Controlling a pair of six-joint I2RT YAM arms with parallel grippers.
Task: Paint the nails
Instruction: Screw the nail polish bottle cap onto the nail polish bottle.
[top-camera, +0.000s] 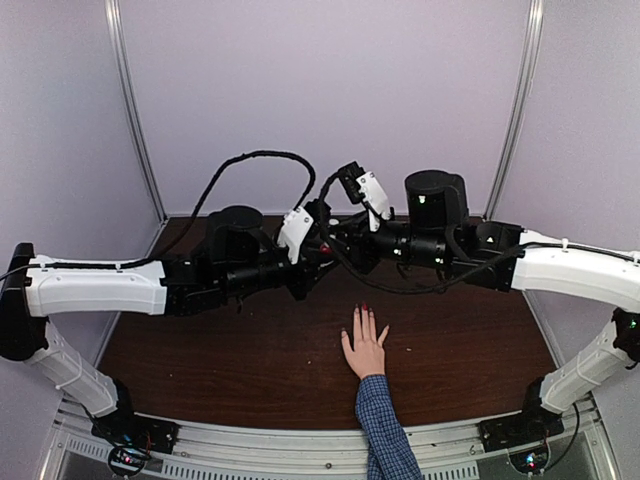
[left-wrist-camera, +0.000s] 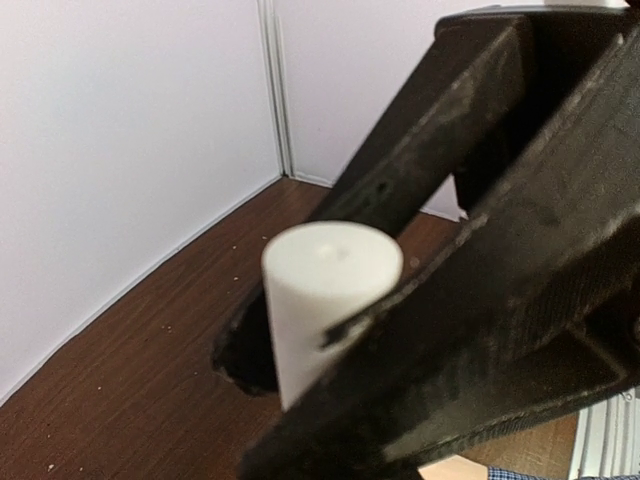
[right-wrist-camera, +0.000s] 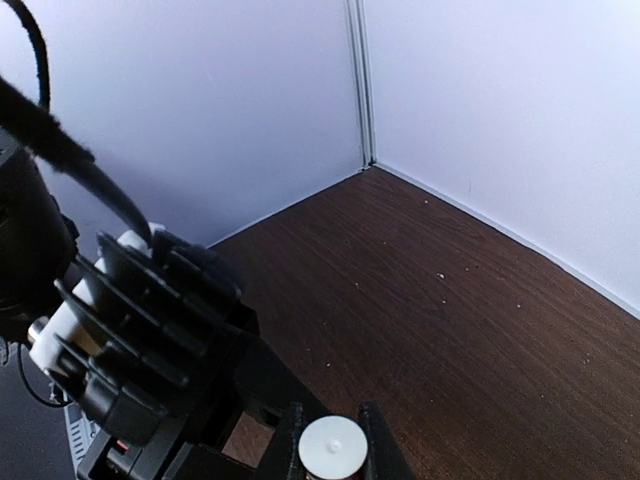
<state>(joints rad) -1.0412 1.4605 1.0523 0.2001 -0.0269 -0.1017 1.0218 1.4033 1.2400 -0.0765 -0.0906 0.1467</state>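
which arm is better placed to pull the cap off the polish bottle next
Probably the right: the right gripper already clamps the white cap, while the left gripper seems to hold the bottle below it.

Nails (top-camera: 364, 309): tiny fingernails of a light-skinned hand (top-camera: 364, 345) lying flat, palm down, fingers spread toward the table's far edge, near the middle of the near edge. At least one fingertip shows dark red; the others are too small to tell.
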